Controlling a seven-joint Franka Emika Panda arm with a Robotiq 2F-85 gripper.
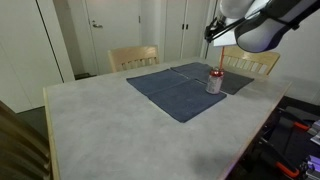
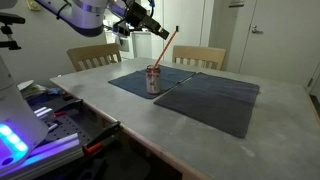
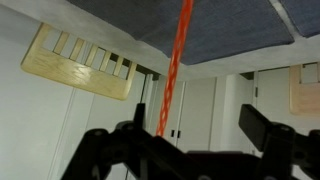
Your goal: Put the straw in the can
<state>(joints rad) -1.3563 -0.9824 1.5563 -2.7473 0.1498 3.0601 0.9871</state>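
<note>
The can, silver with red markings, stands upright on a blue cloth; it also shows as the can. The red straw has its lower end in the can's top and leans up toward my gripper. In the wrist view, which is upside down, the straw runs just inside one finger, and the other finger stands far from it. My gripper is open, with a wide gap and nothing clamped. In an exterior view the gripper hangs above the can.
Two blue cloths cover the far part of the grey table. Wooden chairs stand behind the table, with white doors beyond. Lit equipment sits off the table's edge.
</note>
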